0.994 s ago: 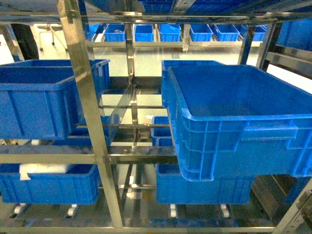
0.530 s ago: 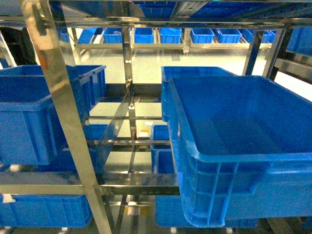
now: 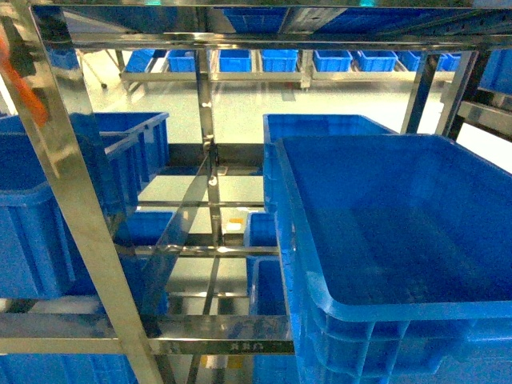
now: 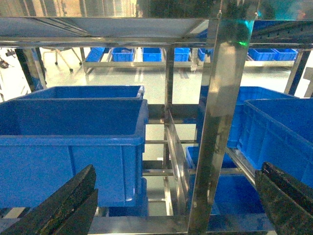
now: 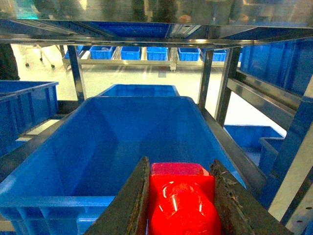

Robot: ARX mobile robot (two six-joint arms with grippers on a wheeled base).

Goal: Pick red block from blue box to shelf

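Red block (image 5: 182, 203) bottom beyond frame

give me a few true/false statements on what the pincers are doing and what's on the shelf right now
1. The right pincer is shut on the red block. True.
2. The left pincer holds a yellow brick. False: its jaws stand wide apart with nothing between them.
3. In the right wrist view, the red block is lying on the floor of the blue crate. False: it sits between the pincer's jaws, in front of the crate, whose floor looks bare.
4. The shelf has shiny metal posts and carries several blue crates. True.
5. The head view shows the red block. False: no red block appears there, only crates and the shelf frame.
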